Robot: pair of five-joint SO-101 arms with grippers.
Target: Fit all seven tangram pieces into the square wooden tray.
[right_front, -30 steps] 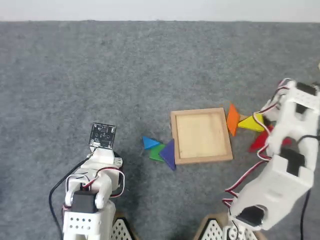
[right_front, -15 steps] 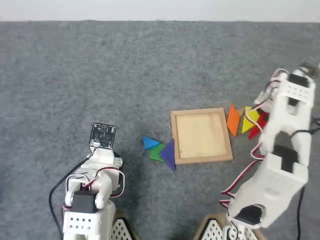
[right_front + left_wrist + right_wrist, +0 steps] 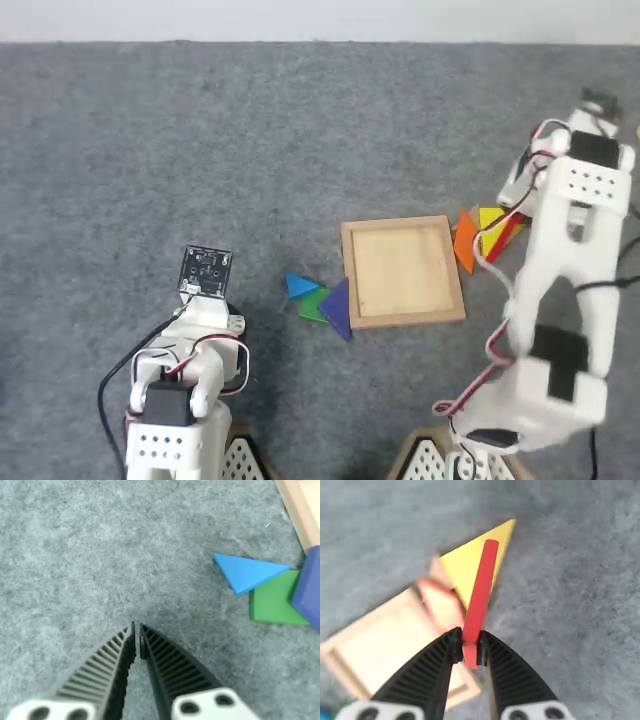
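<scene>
High view: the tray (image 3: 405, 222) lies empty on the surface (image 3: 200, 150). Blue (image 3: 300, 286), green (image 3: 315, 305) and purple (image 3: 337, 308) pieces lie at one side, orange (image 3: 465, 240) and yellow (image 3: 489, 220) at the other. The right arm (image 3: 570, 230) has swung up, lifting the red piece (image 3: 506, 234) over the yellow.

Left wrist view: jaws together, empty, near the blue (image 3: 247, 571).

Right wrist view: jaws clamped on the red piece (image 3: 480, 595), edge-on. The first piece looks ready to carry to the tray (image 3: 380, 650).

Red piece (image 3: 480, 590) edge-on in right claw (image 3: 469, 641), over yellow triangle (image 3: 465, 567) beside tray (image 3: 403, 222).
</scene>
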